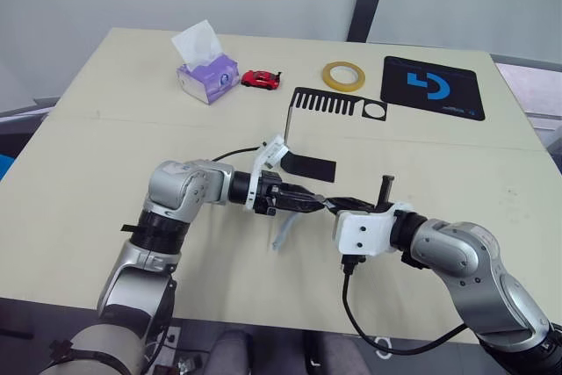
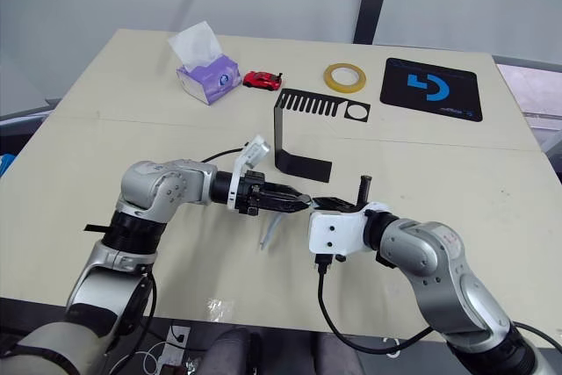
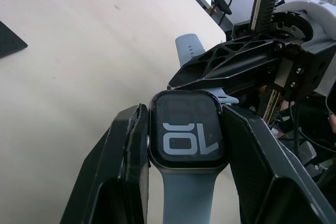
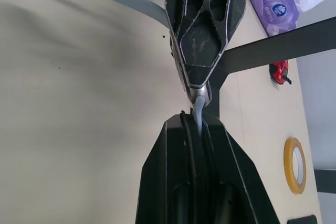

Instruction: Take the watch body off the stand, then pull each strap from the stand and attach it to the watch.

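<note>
Watch body point(image 3: 188, 136) is off the stand point(image 1: 327, 113), clamped in the left gripper point(image 1: 309, 204) above the worktop point(image 1: 105, 164) centre. One strap point(image 1: 283, 234) is already on it, hanging toward 6 o'clock. Right gripper point(image 1: 338, 206) is closed on the second strap point(image 4: 198, 113), held end-on against the watch's other edge. Stand sits bare at 12 o'clock of the grippers. Judged: nearly done, last strap being seated; lock-in can't be confirmed.
</note>
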### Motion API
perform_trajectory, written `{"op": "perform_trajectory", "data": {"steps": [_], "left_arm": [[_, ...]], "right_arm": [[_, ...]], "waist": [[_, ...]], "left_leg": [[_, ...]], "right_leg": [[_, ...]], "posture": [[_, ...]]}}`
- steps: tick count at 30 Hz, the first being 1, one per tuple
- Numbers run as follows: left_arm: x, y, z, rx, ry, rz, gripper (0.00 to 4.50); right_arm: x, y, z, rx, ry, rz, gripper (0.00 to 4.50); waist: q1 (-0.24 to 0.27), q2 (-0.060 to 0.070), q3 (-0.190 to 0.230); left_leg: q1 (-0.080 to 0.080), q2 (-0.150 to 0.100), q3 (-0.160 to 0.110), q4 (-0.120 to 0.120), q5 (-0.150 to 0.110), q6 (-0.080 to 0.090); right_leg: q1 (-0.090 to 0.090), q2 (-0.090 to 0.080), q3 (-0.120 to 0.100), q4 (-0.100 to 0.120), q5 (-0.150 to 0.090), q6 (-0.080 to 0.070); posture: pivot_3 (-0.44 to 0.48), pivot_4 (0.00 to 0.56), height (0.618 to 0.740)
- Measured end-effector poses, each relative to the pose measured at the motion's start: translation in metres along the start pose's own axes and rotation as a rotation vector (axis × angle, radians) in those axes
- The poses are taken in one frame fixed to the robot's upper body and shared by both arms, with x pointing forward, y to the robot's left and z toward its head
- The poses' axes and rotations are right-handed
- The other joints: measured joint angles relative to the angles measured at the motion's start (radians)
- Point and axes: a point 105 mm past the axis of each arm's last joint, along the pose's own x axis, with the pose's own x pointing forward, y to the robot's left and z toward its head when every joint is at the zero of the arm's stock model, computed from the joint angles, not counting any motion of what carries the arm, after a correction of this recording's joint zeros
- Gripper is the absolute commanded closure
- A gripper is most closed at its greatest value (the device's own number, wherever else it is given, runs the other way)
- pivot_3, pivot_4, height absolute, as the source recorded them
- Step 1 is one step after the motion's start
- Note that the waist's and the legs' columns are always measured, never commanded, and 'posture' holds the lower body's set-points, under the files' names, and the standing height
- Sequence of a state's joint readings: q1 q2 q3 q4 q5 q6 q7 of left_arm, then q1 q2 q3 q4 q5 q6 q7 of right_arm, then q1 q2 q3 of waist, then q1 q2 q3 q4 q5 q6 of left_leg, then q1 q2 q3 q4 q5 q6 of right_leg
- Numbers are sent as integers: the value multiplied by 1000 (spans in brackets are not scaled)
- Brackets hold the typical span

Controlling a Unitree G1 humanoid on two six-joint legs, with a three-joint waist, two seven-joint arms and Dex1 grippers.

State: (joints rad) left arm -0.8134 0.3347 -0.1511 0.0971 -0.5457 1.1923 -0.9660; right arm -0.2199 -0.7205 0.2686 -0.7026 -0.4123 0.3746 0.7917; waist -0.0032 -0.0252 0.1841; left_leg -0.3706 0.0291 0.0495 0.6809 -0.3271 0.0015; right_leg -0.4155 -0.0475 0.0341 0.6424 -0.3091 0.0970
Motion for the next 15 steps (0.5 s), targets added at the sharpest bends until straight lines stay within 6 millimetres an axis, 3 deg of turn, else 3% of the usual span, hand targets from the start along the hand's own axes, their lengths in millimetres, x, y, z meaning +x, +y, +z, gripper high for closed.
{"op": "perform_trajectory", "data": {"steps": [15], "left_arm": [[1,-5,-1,-1,-1,-15,2786]], "right_arm": [[1,0,-2,27,12,-1,4500]], "waist": [[-1,0,0]], "left_leg": [[0,0,0,0,1,-3]], "right_leg": [[0,0,0,0,0,0]], "posture": [[0,150,738]]}}
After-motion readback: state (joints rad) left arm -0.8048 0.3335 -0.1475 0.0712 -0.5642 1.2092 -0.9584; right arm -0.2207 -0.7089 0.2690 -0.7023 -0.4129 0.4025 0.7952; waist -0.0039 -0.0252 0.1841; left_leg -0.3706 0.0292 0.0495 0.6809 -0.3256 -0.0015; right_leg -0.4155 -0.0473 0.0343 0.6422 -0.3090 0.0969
